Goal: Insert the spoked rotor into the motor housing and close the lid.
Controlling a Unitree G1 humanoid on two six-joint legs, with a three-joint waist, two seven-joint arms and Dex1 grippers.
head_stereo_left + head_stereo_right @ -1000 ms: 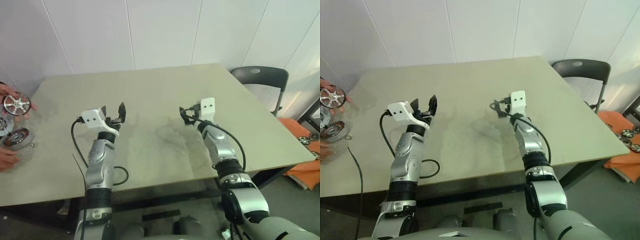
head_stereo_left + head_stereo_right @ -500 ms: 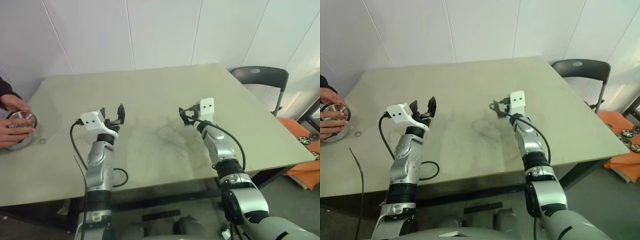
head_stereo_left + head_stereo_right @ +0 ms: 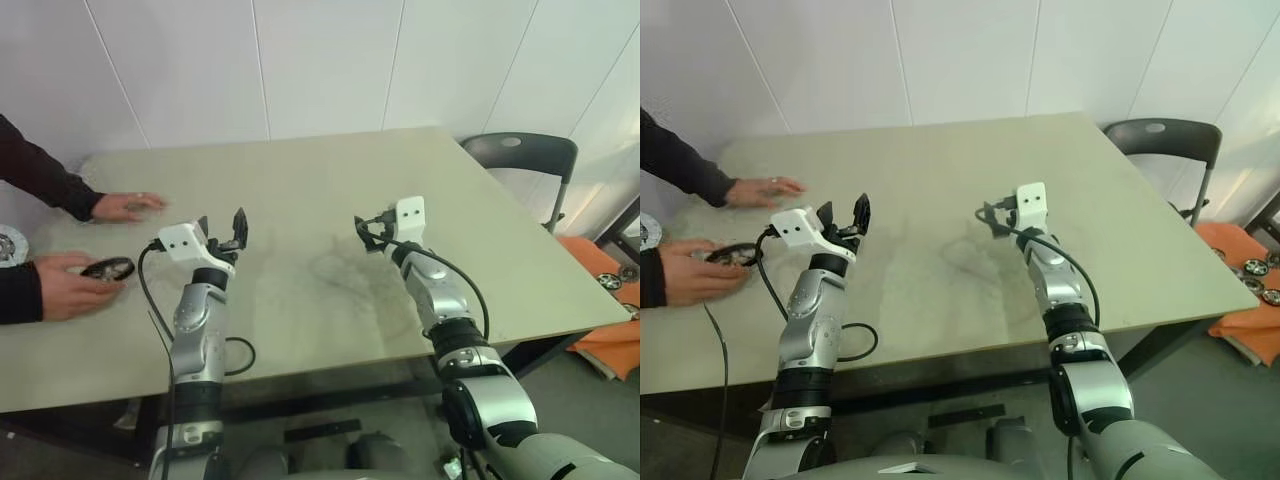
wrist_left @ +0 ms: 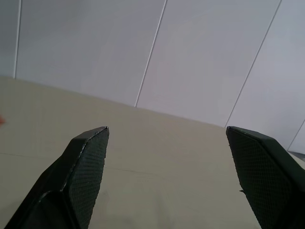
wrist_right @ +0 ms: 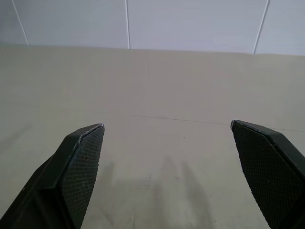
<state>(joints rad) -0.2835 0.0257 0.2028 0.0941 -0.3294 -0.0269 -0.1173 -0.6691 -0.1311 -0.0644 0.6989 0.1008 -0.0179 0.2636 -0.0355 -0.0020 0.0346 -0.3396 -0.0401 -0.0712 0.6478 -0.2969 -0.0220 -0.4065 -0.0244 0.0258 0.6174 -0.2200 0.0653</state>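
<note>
1. The left gripper (image 3: 224, 228), two black fingers on a white-capped silver arm, hangs above the left half of the pale olive rectangular table (image 3: 330, 190); its fingers stand wide apart with nothing between them, and the left wrist view shows bare tabletop and white panelled wall in the gap.
2. The right gripper (image 3: 364, 232), of the same build, hangs above the middle of the table, well apart from the left one; its fingers are also spread wide and hold nothing, with bare tabletop between them in the right wrist view.
3. A black cable (image 3: 232, 352) loops from the left arm down onto the table near the front edge.
4. Out towards the table's left side, a person in dark sleeves reaches in with two hands. The nearer hand (image 3: 65, 283) holds a dark, flat, roundish part (image 3: 106, 268) that shows at its fingertips; whether this is the spoked rotor or the motor housing cannot be told.
5. The farther hand (image 3: 128, 206) lies flat on the table, further back, just beyond the left gripper.
6. At the far left edge, off the table, a small round silver metal part (image 3: 8, 245) is partly visible; its kind cannot be made out.
7. Past the table's right corner stands a dark grey plastic chair (image 3: 522, 155), and an orange cloth (image 3: 600, 335) lies lower down at the right edge.
</note>
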